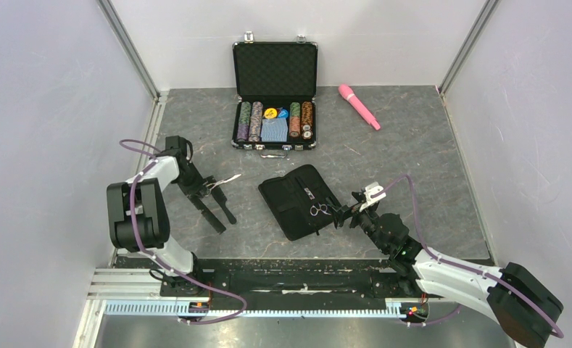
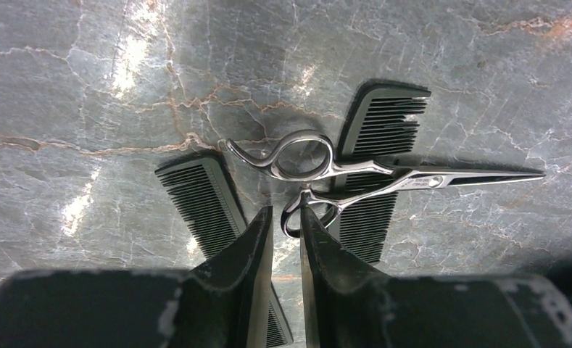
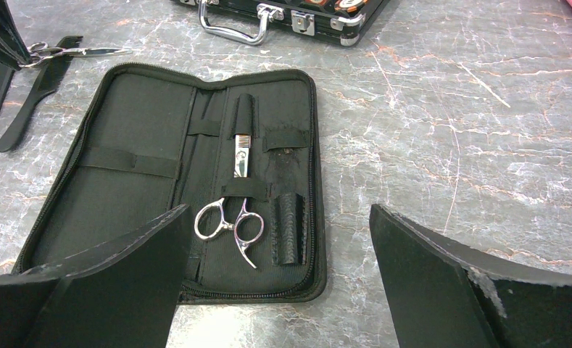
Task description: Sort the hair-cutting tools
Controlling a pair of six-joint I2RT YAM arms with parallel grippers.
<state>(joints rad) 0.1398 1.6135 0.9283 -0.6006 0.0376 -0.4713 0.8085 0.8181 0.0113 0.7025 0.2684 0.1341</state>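
The slim silver scissors (image 2: 413, 180) lie on the grey marbled surface (image 3: 428, 145) at its left side. Their blades are closed to a fine point and both ring handles are turned toward the left claw (image 2: 286, 212). They rest across one long black comb (image 2: 380, 123), and a second comb (image 2: 199, 196) lies just beside it, both showing fine, close teeth. The left claw stands narrow, with its fingertips (image 2: 264, 225) right at the lower ring (a rim of that ring reaches into the gap, but I cannot tell whether it is pinched). A second pair of scissors (image 3: 232, 217), with toothed blades, sits strapped under elastic bands in the open black pouch (image 3: 123, 196) at mid-surface. The right claw (image 3: 279, 210) hangs wide over the pouch's near edge with nothing between its fingers. A strip of bare stone separates the pouch from the combs, and a broader bare stretch runs from the pouch's right edge toward the right wall. At the far edge an open case (image 1: 274, 72) of poker chips stands against the back wall, with a pink wand (image 1: 359, 106) lying to its right, well apart from the pouch.
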